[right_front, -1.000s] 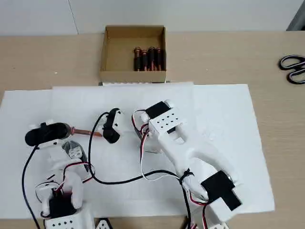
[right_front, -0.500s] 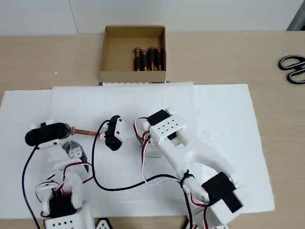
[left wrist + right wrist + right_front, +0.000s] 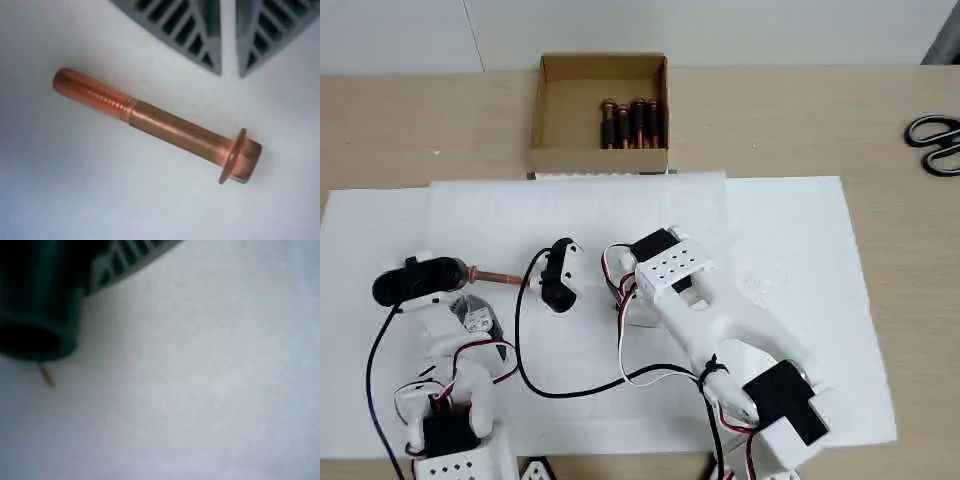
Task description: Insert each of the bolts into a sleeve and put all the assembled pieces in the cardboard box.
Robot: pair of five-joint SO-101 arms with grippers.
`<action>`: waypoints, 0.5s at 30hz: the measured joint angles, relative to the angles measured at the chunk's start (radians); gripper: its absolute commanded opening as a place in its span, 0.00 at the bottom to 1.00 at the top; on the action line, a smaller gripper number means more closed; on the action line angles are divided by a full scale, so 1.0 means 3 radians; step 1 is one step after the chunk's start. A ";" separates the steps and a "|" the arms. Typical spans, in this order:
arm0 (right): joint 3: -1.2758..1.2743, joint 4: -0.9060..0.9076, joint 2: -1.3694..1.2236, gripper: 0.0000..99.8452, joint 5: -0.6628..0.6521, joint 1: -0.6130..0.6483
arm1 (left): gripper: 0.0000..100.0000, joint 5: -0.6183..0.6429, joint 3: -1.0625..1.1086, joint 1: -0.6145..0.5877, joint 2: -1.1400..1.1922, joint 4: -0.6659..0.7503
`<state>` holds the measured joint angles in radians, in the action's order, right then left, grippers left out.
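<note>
Setting: wooden table (image 3: 800, 120), with a white paper sheet (image 3: 790, 230) spread over its near half as the work area. Scissors (image 3: 935, 143) lie at the far right edge, well apart from the work.

Item 1, left tool (image 3: 229, 72): jaws at a narrow slit with nothing between them, near the flanged head of the bolt (image 3: 155, 122). The bolt lies flat on the sheet, threaded end pointing toward the other arm. It seems laid out so that a sleeve can be run onto it.

Item 2, right tool (image 3: 75, 290): appears closed on the black sleeve (image 3: 35, 335), which is held with its open bore facing forward. The bolt's copper tip shows just beside that mouth, not yet inside. Judged step: lining bore to thread before sliding on.

Item 3, cardboard box (image 3: 602, 160): open-topped, just beyond the sheet's far edge. Four assembled pieces (image 3: 633, 122) lie side by side toward one side wall. They are packed close, which leaves floor free for more.
</note>
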<state>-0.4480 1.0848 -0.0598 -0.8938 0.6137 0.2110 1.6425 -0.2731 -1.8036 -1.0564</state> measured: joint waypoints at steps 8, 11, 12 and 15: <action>-0.0061 0.0015 0.0220 0.01 0.0286 0.0000 | 0.01 0.0000 0.0000 0.0000 0.0000 0.0000; -0.0061 0.0082 0.0394 0.00 0.0394 0.0005 | 0.01 0.0000 0.0000 0.0000 0.0000 0.0000; -0.0061 0.0097 0.0465 0.00 0.0460 0.0010 | 0.01 0.0000 0.0000 0.0000 0.0000 0.0000; -0.0061 0.0164 0.0680 0.00 0.0726 -0.0026 | 0.01 0.0000 0.0000 0.0000 0.0000 0.0000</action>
<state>-0.4664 1.1339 0.1442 -0.6759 0.6061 0.2110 1.6425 -0.2731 -1.8036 -1.0564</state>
